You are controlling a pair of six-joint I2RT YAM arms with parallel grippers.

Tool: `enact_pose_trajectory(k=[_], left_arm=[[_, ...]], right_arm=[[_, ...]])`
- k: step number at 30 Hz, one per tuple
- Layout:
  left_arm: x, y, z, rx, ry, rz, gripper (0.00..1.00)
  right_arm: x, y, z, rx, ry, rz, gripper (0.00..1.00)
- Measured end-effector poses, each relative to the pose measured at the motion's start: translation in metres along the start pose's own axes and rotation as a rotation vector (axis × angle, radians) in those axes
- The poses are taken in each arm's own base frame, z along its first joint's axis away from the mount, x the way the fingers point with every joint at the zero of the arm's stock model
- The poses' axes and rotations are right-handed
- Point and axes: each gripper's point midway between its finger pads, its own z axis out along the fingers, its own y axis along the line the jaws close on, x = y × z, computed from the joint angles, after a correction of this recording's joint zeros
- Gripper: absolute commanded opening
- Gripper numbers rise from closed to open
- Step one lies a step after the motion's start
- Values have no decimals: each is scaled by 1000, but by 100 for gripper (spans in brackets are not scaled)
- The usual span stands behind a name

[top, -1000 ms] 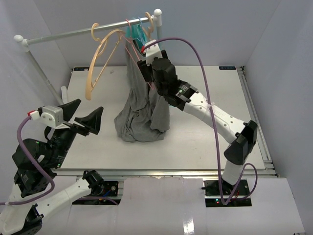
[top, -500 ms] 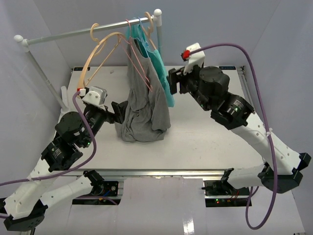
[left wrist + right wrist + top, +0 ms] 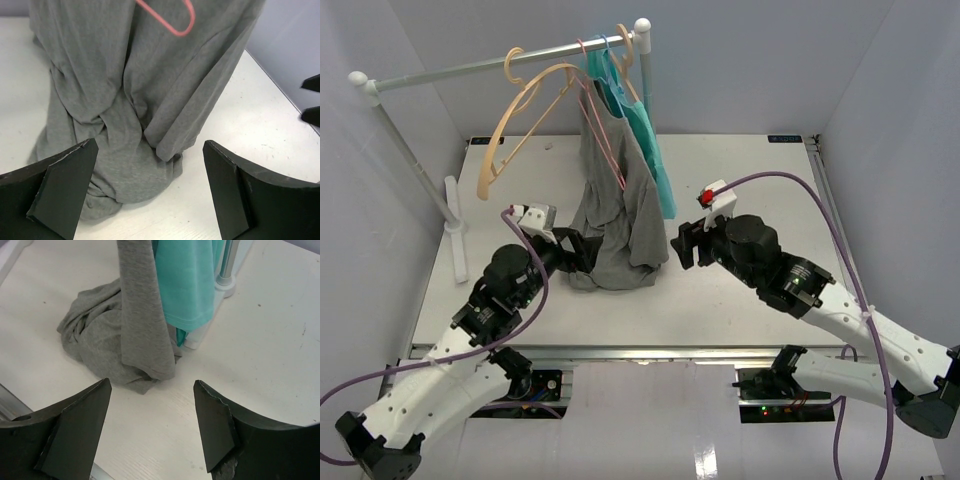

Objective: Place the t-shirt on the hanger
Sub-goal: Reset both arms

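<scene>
Now lower, left fingers (image 3: 60, 187) and right fingers (image 3: 75, 427) spread, empty, beside the t-shirt (image 3: 620, 225), top cropped in wrist views.

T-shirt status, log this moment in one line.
t-shirt: hangs below rail, bottom heaped on table | left gripper: open, empty | right gripper: open, empty

Teal garment (image 3: 657, 170) on rail (image 3: 450, 70), white table (image 3: 740, 170)

The white table (image 3: 740, 170) fills the middle of the top view. The lower end of the gray t-shirt (image 3: 620, 255) lies bunched on it at centre. A white rack foot (image 3: 459, 255) rests along its left edge.
</scene>
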Motion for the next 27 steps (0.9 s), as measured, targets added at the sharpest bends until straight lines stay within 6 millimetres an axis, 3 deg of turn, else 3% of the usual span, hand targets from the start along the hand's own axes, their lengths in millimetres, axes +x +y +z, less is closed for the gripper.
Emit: enact_pose_trajectory(k=[4,10,13,18,21,27], left_arm=[[37,6,5,1,25,-47,97],[57,3,3,63,-42,-104,98],[61,-7,13,106,-17,-111,98],[86,-12,21,141,67,-105,98],[88,-16,18,154,68,-96,98],[66,-33,0,193,-18,-78,98]], right_arm=[[-8,3,-9,-28,-63,36,71],[4,1,-13,-33,-87,63,69],[7,1,-14,-35,-86,73,90],[15,2,-14,-40,-72,89,90],[27,0,-13,-29,-56,100,90],[38,-7,-25,-20,-81,141,90]])
